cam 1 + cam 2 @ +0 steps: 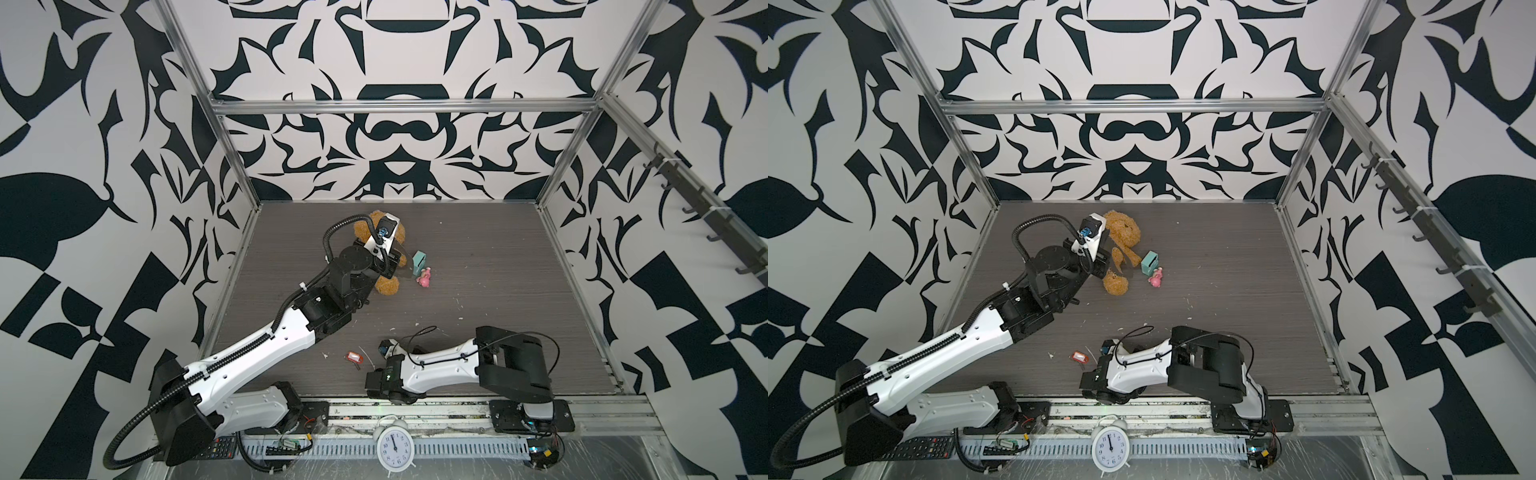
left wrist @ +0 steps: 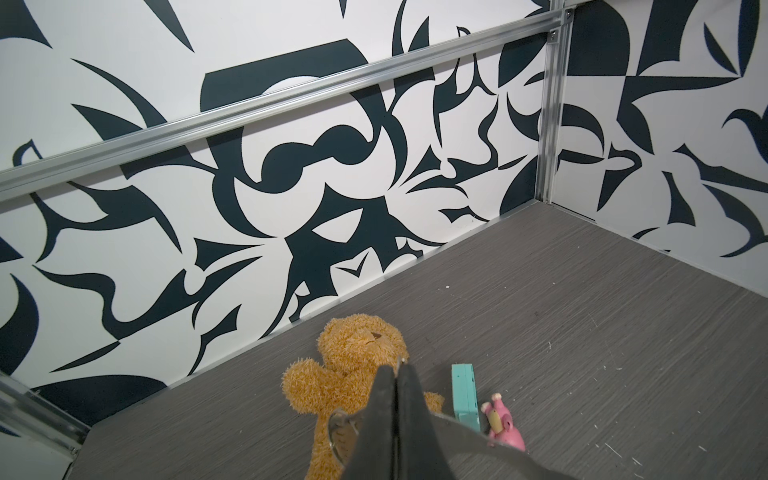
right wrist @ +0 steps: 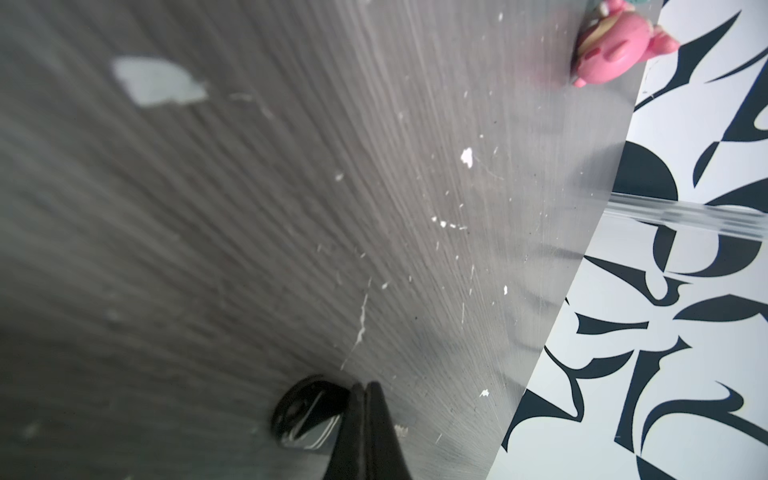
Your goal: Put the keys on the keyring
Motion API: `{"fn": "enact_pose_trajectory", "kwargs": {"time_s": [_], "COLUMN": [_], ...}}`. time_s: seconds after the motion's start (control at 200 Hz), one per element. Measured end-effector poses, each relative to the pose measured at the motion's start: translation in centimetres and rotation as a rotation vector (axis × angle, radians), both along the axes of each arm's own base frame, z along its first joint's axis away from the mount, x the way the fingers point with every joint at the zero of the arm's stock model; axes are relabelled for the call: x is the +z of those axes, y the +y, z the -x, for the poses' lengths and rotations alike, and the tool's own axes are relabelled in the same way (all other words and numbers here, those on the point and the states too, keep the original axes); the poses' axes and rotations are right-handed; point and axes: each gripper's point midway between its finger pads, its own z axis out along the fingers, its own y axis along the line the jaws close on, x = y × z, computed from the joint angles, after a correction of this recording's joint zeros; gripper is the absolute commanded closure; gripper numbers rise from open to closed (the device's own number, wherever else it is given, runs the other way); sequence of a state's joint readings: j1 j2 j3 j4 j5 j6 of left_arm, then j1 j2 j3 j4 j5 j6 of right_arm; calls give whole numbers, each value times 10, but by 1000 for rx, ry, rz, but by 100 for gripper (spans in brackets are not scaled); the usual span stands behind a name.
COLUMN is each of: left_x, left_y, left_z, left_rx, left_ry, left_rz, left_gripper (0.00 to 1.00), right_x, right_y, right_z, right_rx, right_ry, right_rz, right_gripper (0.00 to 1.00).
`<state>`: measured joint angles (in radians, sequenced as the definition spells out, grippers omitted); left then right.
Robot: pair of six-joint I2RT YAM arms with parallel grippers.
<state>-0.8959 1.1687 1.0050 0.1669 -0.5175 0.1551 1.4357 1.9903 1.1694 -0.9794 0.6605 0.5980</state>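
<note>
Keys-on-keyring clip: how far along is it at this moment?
Done: nothing visible. The red tag lies loose on the table, away from the strap. In hand: the left pincer, over the teddy, is shut, apparently on the keyring strap. The right pincer is shut beside the black fob, grip unclear. Left: threading both keys.

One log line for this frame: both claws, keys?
left claw: shut on strap, ring at tip, over teddy bear | right claw: shut, low over table, black fob beside tip | red tag: loose on table, off ring
</note>
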Motion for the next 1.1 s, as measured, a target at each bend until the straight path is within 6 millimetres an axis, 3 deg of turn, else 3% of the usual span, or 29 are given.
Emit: {"fn": "enact_pose_trajectory", "kwargs": {"time_s": [0.105,0.29,0.35,0.45,0.635,0.76,0.925,1.1], "left_x": [0,0,0,0,0,0,0,0], "left_y": [0,0,0,0,0,0,0,0], "left_z": [0,0,0,0,0,0,0,0], "left_rx": [0,0,0,-1,-1,-1,-1,-1], "left_ry": [0,0,0,0,0,0,0,0], "left_rz": [0,0,0,0,0,1,1,1], "left_gripper": [100,100,100,100,100,100,100,100], "right_x": [7,30,36,39,22,11,1,-4], "right_y": [2,-2,-6,-13,-17,-23,-24,-34], "right_z": [1,4,6,15,47,56,50,23], "right_rx": [-2,-38,-53,-94,-143,-191,-262,-400], "right_ry": [6,-6,-3,35,213,256,249,198], "right_rz": [-34,-173,-217,-315,-557,-611,-650,-707], "right_gripper": [76,51,56,75,80,80,82,81]}}
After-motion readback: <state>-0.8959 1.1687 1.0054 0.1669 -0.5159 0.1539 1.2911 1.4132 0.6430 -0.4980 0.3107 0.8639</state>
